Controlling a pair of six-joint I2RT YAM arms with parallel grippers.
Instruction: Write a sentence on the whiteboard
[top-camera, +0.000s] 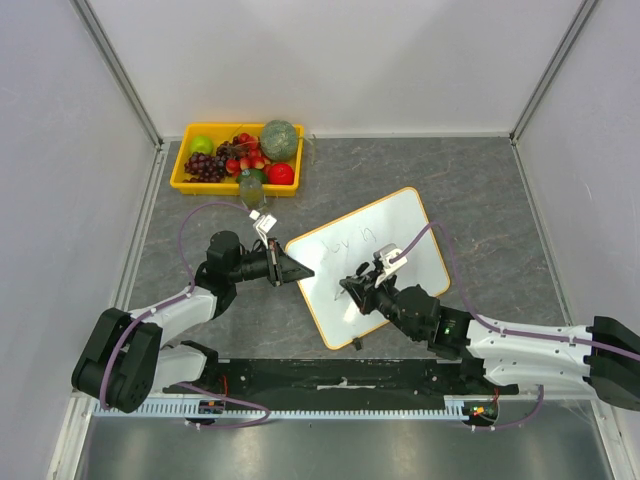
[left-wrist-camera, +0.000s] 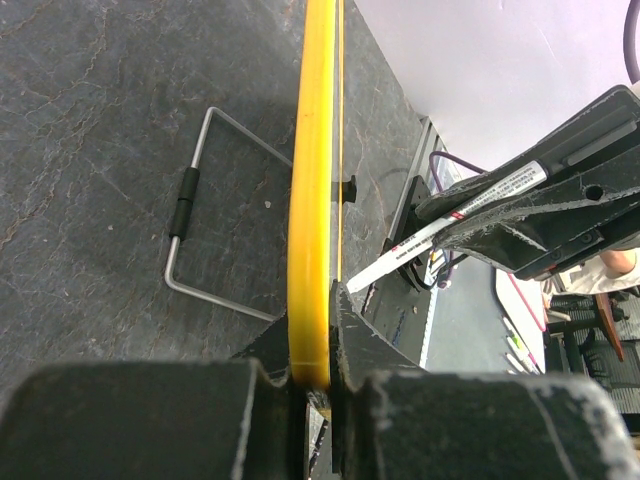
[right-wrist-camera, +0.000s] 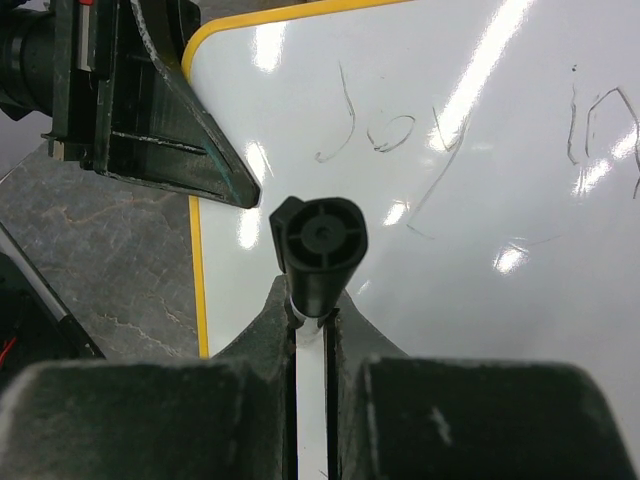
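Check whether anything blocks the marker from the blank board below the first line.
Nothing visible. The right gripper holds the marker over bare whiteboard below the written line; the left gripper clamps its edge, off to the side.

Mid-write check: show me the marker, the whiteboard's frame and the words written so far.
marker (right-wrist-camera: 320, 240): right wrist view, on its round black end cap.
whiteboard (left-wrist-camera: 315, 200): left wrist view, on the yellow frame edge.
sentence (right-wrist-camera: 388, 133): right wrist view, on the middle letter of the first word.

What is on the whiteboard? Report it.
The whiteboard bears the sentence "Joy in". The marker in the right gripper covers the board beneath it; writing there cannot be seen.
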